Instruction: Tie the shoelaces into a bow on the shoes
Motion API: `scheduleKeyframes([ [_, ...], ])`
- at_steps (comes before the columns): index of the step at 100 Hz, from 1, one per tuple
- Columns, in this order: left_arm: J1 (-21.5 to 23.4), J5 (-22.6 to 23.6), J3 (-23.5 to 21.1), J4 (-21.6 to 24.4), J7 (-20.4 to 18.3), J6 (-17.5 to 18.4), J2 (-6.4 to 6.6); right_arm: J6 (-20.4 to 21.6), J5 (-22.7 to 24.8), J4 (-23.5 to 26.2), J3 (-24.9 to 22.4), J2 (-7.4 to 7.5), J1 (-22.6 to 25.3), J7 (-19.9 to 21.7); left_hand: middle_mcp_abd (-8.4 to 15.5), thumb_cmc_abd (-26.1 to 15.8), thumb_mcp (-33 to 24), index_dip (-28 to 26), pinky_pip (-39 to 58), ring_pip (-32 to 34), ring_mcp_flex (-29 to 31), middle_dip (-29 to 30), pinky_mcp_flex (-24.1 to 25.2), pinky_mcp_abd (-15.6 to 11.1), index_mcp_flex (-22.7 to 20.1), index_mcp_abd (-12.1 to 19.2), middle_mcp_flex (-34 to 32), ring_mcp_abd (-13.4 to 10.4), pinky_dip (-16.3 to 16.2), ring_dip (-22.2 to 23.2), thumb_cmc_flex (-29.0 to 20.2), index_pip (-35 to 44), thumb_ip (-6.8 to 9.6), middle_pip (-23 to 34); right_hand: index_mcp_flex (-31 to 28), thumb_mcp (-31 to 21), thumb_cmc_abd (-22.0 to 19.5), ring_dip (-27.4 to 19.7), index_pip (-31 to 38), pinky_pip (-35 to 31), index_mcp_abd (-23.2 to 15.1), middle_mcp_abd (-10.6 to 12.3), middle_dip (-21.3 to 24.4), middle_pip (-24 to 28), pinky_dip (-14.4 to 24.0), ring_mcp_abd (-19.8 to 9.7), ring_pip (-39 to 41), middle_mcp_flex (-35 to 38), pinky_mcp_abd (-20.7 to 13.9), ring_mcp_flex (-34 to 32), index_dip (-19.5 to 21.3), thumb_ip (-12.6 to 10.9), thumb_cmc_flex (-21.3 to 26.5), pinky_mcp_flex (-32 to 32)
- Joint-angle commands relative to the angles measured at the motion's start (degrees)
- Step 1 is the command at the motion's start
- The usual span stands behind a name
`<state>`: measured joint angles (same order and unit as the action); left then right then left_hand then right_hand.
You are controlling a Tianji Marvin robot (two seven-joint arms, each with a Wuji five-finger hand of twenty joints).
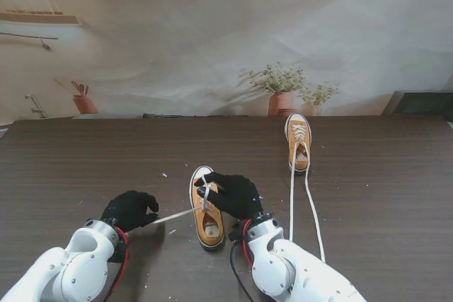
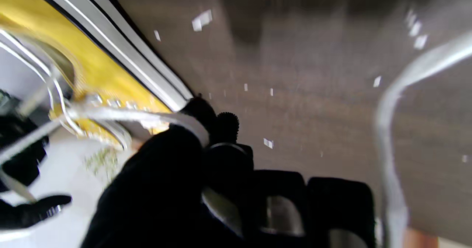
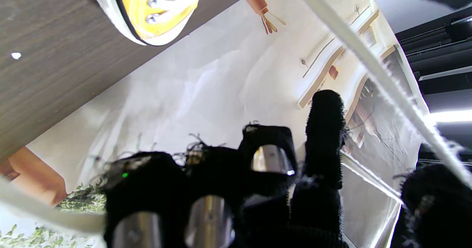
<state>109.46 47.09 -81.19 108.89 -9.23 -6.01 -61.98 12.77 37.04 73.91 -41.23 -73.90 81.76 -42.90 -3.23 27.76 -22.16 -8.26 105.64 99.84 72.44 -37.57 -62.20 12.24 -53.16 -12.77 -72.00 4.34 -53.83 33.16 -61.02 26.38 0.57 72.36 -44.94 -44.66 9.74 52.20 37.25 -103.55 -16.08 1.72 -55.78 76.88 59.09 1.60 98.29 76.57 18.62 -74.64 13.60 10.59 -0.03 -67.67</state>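
Both black-gloved hands sit closest to the stand camera, working the near yellow canvas sneaker with the white rubber toe (image 1: 208,218). Left hand (image 1: 130,209) has its fingers clenched on a flat white shoelace end (image 1: 177,214), pulled taut sideways off the eyelets. Right hand (image 1: 233,194) hovers over the tongue with a lace strand running across its fingers (image 3: 324,130), looks pinched but I can't tell for sure from the wrist view. My guess is it's cinching the first knot, so keep both pulls even and low, otherwise the shoe skids on the dark wood-grain table (image 1: 396,175). Count: two sneakers. The second yellow sneaker (image 1: 299,141) sits farther away to the right, two loose laces (image 1: 311,206) trailing toward me, untied.
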Motion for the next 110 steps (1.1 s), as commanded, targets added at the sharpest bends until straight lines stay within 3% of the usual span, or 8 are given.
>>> scheduleKeyframes([
  [1, 0.3, -1.7, -0.1, 0.2, -2.7, -0.2, 1.11, -0.1, -0.2, 0.4, 0.0, -0.13, -0.4, 0.9, -7.7, 2.6, 0.4, -1.2, 14.3, 3.3, 0.4, -1.1, -1.9, -10.7, -1.2, 4.5, -6.3, -6.3, 0.9, 0.8, -0.4, 2.4, -1.66, 7.8, -0.7, -0.3, 0.5, 1.0, -1.6, -16.4, 1.7, -2.2, -0.9, 0.7, 0.8, -1.0, 4.8, 3.6, 0.7, -0.5, -1.2, -1.1, -2.3, -1.2],
  [14, 0.2, -3.7, -1.0, 1.4, -12.4, 1.5, 2.68, -0.1, -0.1, 0.4, 0.1, -0.09, -0.4, 0.9, -6.1, 2.1, 3.6, -2.8, 14.3, 3.1, 0.5, -1.2, -1.9, -12.1, 0.1, 6.7, -6.3, -7.5, 3.0, 0.0, 1.2, 7.0, -2.32, 6.5, -0.9, -1.1, 0.7, 1.0, -1.6, -16.4, 1.7, -2.2, -0.9, 0.6, 0.8, -0.9, 4.8, 3.7, 0.8, -0.5, -1.2, -1.1, -2.4, -1.2],
  [27, -0.5, -10.5, -1.1, 1.2, -18.4, 3.3, 3.71, -0.2, 0.0, 0.4, 0.0, -0.03, -0.3, 1.0, -5.1, 1.2, 7.0, -2.9, 14.3, 3.0, 0.4, -1.4, -1.9, -12.5, 0.6, 8.8, -6.3, -7.4, 4.8, -0.9, 2.0, 11.9, -2.27, 5.0, -1.1, -1.7, 1.0, 1.0, -1.6, -16.4, 1.7, -2.2, -0.9, 0.6, 0.8, -0.9, 4.8, 3.7, 0.8, -0.5, -1.3, -1.1, -2.4, -1.2],
  [51, -2.0, -30.4, 0.0, -2.8, -21.1, 6.5, 3.91, -0.5, 0.0, 0.4, -0.2, 0.10, -0.2, 1.3, -2.9, -1.3, 11.2, -4.0, 14.3, 2.5, 0.4, -1.2, -1.6, -11.5, 0.8, 10.9, -6.2, -6.4, 7.6, -2.1, 4.5, 15.0, -2.27, 1.4, -1.2, -3.0, 1.5, 1.1, -1.7, -16.4, 1.8, -2.3, -1.0, 0.6, 0.8, -0.8, 4.8, 3.6, 0.9, -0.5, -1.3, -1.1, -2.4, -1.2],
  [64, -2.4, -39.5, 0.9, -5.1, -23.3, 7.2, 3.88, -0.6, -0.2, -0.4, 0.2, 0.03, -0.5, 1.5, -1.9, -9.4, 18.0, -6.7, 14.3, 0.6, 0.4, -4.7, -1.3, -11.2, 2.8, 9.5, -1.6, -6.0, 12.0, -3.7, 4.2, 6.5, -1.52, -0.6, -1.1, -3.5, 1.6, 1.1, -1.7, -16.4, 1.7, -2.1, -1.0, 0.6, 0.7, -0.9, 4.8, 3.6, 0.8, -0.5, -1.4, -1.0, -2.5, -1.2],
  [76, -2.4, -49.0, 2.0, -8.3, -21.7, 9.0, 2.73, -1.1, -1.2, -1.5, 0.6, -0.45, -0.8, 1.5, -2.2, -10.5, 18.8, -5.8, 14.3, 0.1, 0.4, -5.0, -1.3, -11.2, 3.7, 10.8, -0.4, -5.9, 12.3, -3.9, 5.3, 3.2, -1.61, -1.4, -1.3, -3.8, 2.0, 1.1, -1.6, -16.4, 1.2, -2.1, -0.9, 0.6, 0.7, -0.9, 4.8, 3.6, 0.8, -0.5, -1.3, -1.0, -2.3, -1.2],
  [92, -1.7, -61.6, 3.9, -12.6, -14.7, 13.8, -0.18, -1.2, -1.3, -3.2, 1.3, -0.97, -1.1, 0.0, -2.3, -7.8, 18.3, -5.1, 14.3, 0.0, 0.4, -5.4, -1.2, -9.1, 2.0, 12.7, -1.1, -4.5, 11.7, -3.9, 4.4, 3.5, -1.10, -2.3, -1.1, -4.4, 2.8, 1.0, -1.5, -16.4, 0.5, -2.2, -0.9, 0.5, 0.6, -0.9, 4.7, 3.7, 0.8, -0.5, -1.3, -0.9, -2.3, -1.2],
  [110, -0.9, -67.6, 5.2, -15.5, -6.6, 17.6, -2.82, -1.2, -1.9, -3.4, 1.0, -1.19, -0.8, -0.3, -2.8, -5.0, 17.0, -4.5, 14.3, 0.0, 0.4, -5.7, -1.0, -7.3, 1.6, 13.7, -1.8, -2.9, 11.2, -3.8, 3.8, 5.1, -0.82, -2.8, -0.8, -4.6, 3.3, 1.0, -1.3, -16.4, 0.4, -2.1, -0.9, 0.5, 0.6, -1.0, 4.7, 3.6, 0.6, -0.5, -1.1, -0.8, -2.2, -1.2],
])
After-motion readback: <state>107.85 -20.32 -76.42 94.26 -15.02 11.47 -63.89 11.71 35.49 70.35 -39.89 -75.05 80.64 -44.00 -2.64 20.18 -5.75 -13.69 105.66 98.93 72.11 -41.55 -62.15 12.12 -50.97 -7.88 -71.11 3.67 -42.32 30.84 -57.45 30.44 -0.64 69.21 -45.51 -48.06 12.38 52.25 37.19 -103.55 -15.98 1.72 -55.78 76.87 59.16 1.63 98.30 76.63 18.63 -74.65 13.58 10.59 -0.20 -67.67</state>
